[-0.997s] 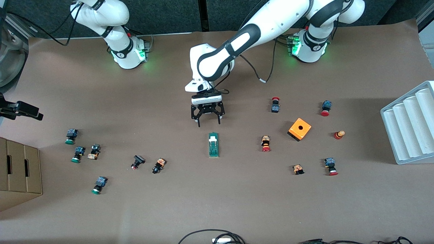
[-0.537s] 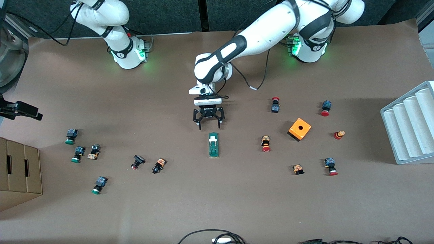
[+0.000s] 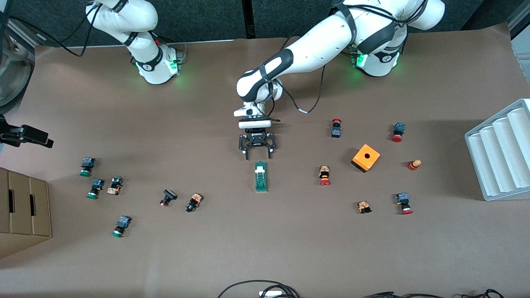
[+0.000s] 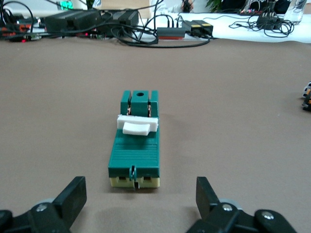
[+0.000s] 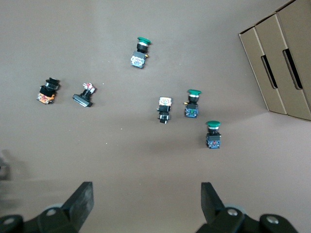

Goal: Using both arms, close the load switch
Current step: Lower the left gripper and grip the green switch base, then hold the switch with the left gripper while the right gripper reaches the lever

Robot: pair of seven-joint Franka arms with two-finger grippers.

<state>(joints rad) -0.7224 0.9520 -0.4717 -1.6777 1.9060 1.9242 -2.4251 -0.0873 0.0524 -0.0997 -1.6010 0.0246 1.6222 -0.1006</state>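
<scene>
Lying lengthwise toward the front camera, load switch, white end nearest spread left pincer.

matt green plastic load switch on a smooth brown table cover.

Brown table cover under even light, with soft shadows. Dark wall panels along the top. Cardboard box at the right arm's end, white ribbed tray at the left arm's end. Cables at the near edge.
</scene>
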